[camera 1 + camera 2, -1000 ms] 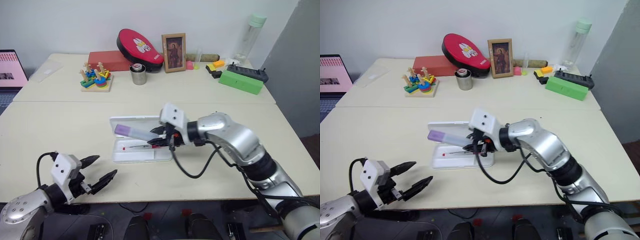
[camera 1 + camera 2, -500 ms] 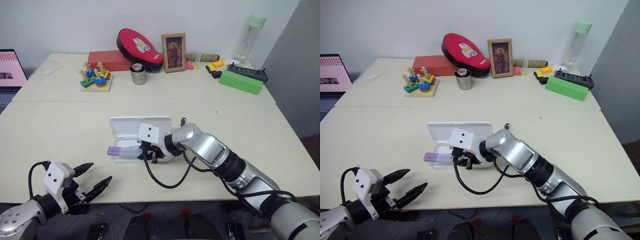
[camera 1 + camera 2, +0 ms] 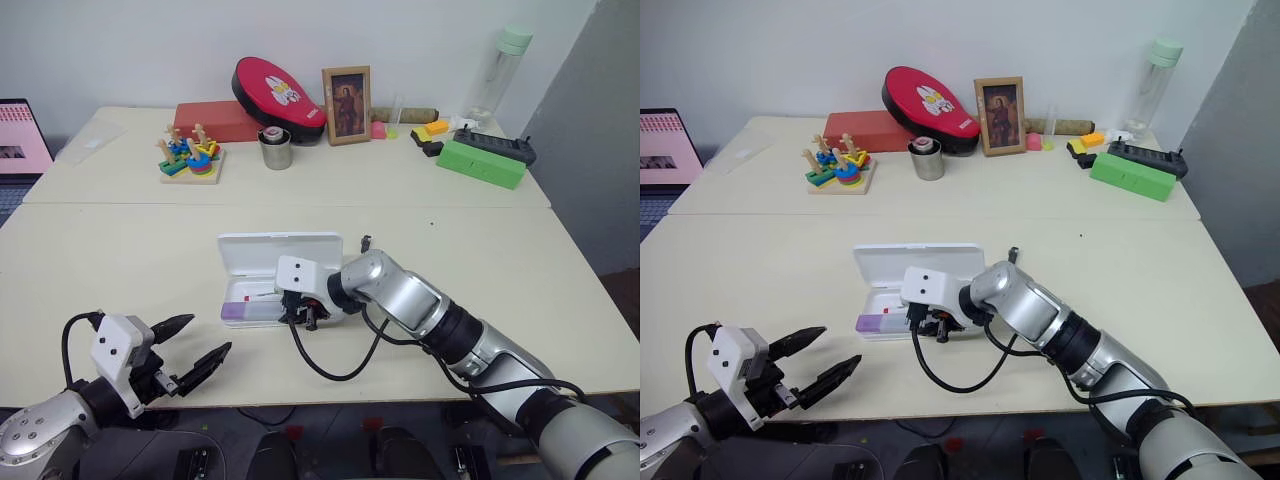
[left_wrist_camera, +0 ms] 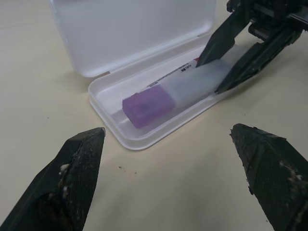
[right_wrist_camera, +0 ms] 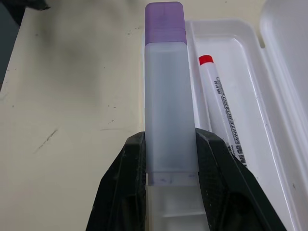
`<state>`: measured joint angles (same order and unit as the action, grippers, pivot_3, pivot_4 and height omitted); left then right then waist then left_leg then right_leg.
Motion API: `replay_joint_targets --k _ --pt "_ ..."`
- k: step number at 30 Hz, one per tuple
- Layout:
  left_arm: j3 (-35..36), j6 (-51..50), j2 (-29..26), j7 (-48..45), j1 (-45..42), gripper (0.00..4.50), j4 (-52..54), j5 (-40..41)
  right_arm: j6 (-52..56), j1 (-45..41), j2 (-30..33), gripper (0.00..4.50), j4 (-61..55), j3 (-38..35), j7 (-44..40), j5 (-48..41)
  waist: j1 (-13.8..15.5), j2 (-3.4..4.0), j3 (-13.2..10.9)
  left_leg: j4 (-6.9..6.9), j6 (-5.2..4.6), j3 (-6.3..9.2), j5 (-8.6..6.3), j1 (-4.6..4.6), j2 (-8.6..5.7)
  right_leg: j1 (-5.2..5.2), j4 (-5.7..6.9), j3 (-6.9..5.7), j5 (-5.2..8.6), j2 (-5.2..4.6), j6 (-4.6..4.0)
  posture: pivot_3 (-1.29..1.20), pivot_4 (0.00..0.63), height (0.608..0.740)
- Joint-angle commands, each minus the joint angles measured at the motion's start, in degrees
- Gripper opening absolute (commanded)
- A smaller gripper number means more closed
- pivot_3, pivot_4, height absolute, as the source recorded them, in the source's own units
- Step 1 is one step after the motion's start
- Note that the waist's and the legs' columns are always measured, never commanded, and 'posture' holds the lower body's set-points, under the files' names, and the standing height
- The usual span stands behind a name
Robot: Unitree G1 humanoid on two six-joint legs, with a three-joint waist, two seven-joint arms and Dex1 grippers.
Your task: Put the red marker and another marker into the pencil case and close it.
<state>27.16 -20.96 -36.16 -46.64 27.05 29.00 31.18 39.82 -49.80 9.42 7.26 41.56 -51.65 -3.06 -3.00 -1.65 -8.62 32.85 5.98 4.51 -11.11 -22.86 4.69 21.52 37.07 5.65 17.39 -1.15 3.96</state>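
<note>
The pencil case (image 3: 281, 250) lies open mid-table, its lid flat behind the tray. The red marker (image 5: 222, 103) rests inside the tray. My right gripper (image 5: 169, 137) is shut on another marker (image 5: 165, 96), thick and pale with a purple cap. It holds that marker low over the tray's front edge, purple end (image 3: 233, 312) toward the left corner. In the left wrist view the marker (image 4: 166, 96) sits down in the tray between the right fingers (image 4: 219, 41). My left gripper (image 3: 190, 345) is open near the table's front edge, left of the case, holding nothing.
Along the back of the table stand a red oval pouch (image 3: 275, 90), a red box (image 3: 215, 120), a picture frame (image 3: 347, 105), a metal cup (image 3: 276, 150), a stacking toy (image 3: 192, 155), a green box (image 3: 482, 163) and a bottle (image 3: 500, 70). A laptop (image 3: 22, 140) sits far left.
My right gripper has come down and leftward with the lavender marker, from above the case to the tray's front edge. The left gripper stays open in about the same place.
</note>
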Motion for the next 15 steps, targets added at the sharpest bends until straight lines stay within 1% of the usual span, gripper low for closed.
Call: replay_joint_targets --k 1,15 --pt "0.23 -0.25 -0.17 0.81 -0.31 4.50 2.81 0.87 -1.88 -1.22 -1.06 1.09 0.09 -0.12 -0.66 1.57 0.00 0.00 0.00 0.00 0.00 0.00 0.00 0.00 0.00 0.00 0.00 0.00 0.00 0.00 0.00 0.00 0.150 0.740" --pt "-1.31 -1.84 -0.35 2.35 -2.17 4.50 3.85 0.83 -3.87 -1.89 -2.63 1.09 2.35 -2.14 -1.54 3.52 0.00 0.00 0.00 0.00 0.00 0.00 0.00 0.00 0.00 0.00 0.00 0.00 -0.01 0.00 0.01 0.00 0.150 0.740"
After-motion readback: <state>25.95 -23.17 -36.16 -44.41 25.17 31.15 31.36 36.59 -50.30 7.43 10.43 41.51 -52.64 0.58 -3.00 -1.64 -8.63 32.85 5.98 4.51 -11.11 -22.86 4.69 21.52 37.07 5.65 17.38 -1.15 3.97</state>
